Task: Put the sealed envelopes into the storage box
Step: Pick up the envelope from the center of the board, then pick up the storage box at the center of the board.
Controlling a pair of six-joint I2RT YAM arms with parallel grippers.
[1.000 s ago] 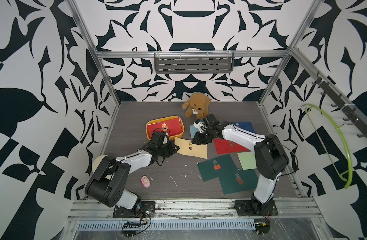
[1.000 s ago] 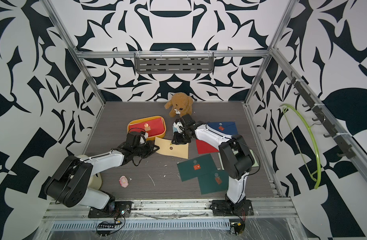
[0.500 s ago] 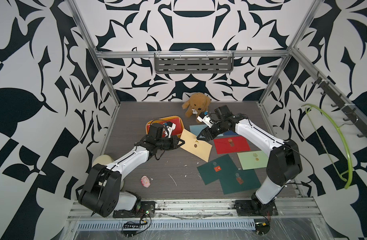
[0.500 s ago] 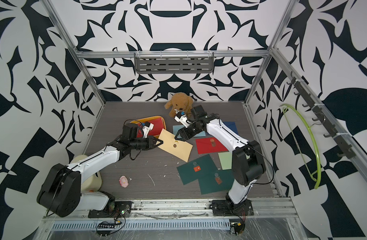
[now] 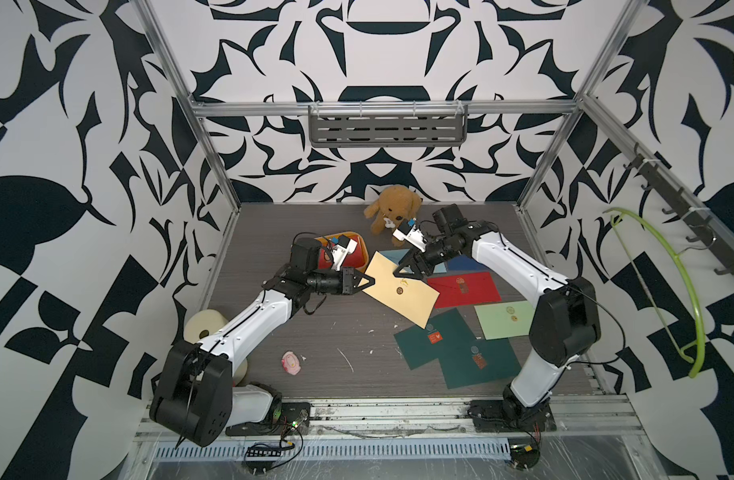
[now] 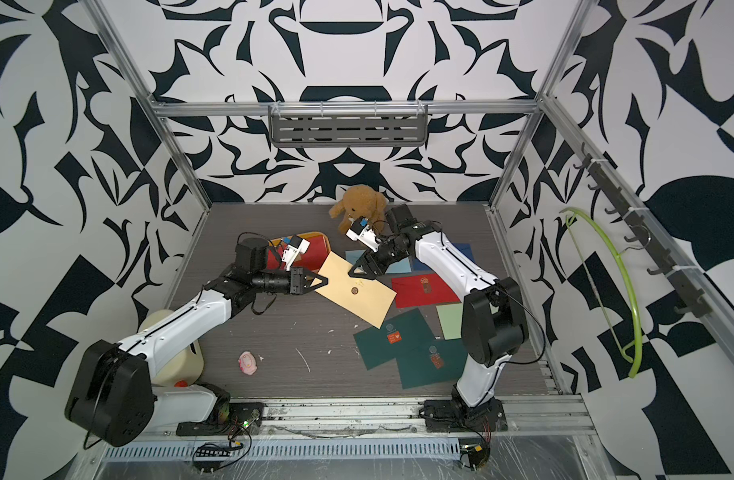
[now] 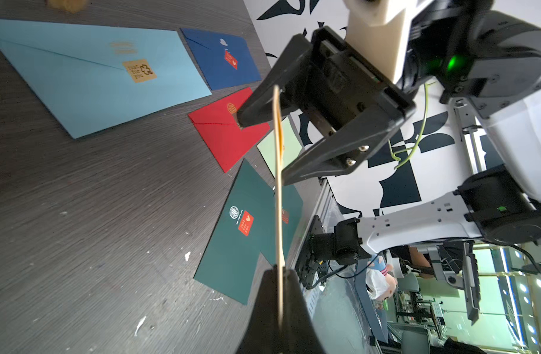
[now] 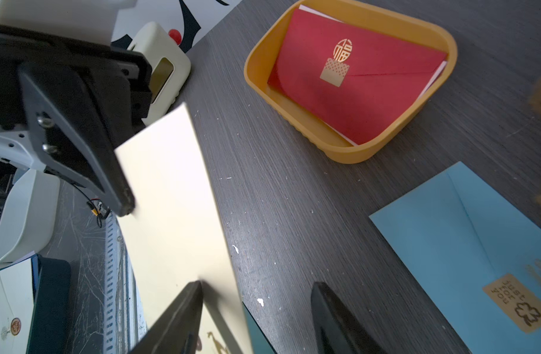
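Since a second ago your yellow envelope (image 5: 402, 293) has risen off the table (image 5: 336, 332), pinched in the closed left gripper (image 5: 371, 281). Your right gripper (image 5: 403, 272) gapes astride its far edge; the storage box (image 8: 348, 153) lies just beside.

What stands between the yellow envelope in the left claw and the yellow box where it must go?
Nothing lies on the table between the yellow envelope and the box. The open right claw hovers at the envelope's far edge, though, and the left claw grips the edge nearest the box.
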